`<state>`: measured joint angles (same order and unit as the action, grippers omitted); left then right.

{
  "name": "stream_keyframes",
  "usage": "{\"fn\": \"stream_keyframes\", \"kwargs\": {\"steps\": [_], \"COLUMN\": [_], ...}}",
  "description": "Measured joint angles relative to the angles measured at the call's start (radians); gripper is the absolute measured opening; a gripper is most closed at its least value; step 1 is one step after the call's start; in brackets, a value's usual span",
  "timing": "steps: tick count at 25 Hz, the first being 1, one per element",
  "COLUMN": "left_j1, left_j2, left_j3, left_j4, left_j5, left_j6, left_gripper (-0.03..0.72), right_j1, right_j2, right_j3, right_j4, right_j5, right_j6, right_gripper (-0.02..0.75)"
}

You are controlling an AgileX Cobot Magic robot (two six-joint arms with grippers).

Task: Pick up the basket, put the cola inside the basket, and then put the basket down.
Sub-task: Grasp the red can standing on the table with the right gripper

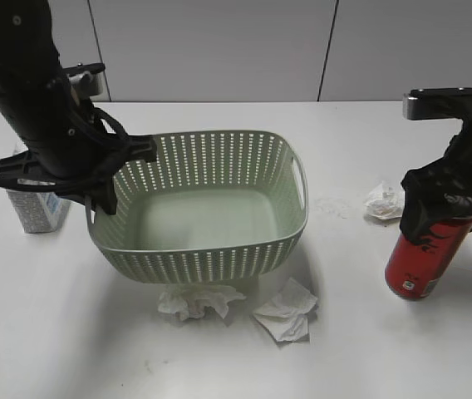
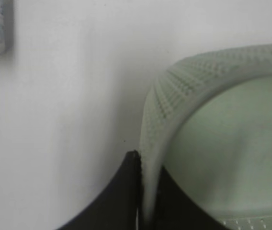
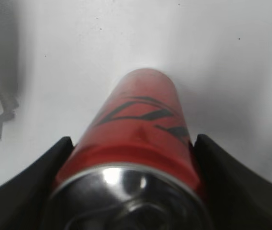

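2 grips on: left gripper (image 2: 143,196) pinches basket (image 1: 211,208) rim, right gripper (image 3: 131,158) clamps cola (image 1: 423,258) (near bench's right edge); thin rim could slip, tipping basket.

Looks like a lab or test room — bare white table (image 1: 219,366), plain grey panelled wall (image 1: 211,50) behind, two black robot arms, staged props — crumpled tissues (image 1: 196,301), small carton (image 1: 36,208).

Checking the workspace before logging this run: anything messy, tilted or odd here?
Crumpled tissues litter the table in front of the basket, another lies near the cola. The cola leans in the right gripper.
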<state>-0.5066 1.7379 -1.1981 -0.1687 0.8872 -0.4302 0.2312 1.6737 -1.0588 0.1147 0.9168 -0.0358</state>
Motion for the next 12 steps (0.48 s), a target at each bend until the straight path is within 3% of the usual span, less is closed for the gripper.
{"fn": "stream_keyframes", "kwargs": {"steps": [1, 12], "left_j1": [0.000, 0.000], "left_j2": [0.000, 0.009], "left_j3": [0.000, -0.052], "left_j4": [0.000, 0.007], "left_j5": [0.000, 0.016], "left_j6": [0.000, 0.000], "left_gripper": [0.000, 0.000], "right_j1": [0.001, 0.001], "right_j2": [0.000, -0.052], "right_j3": [-0.001, -0.054], "right_j4": [-0.007, -0.009], "right_j5": [0.000, 0.077], "right_j6": [0.002, -0.025], "right_gripper": [0.536, 0.536]}}
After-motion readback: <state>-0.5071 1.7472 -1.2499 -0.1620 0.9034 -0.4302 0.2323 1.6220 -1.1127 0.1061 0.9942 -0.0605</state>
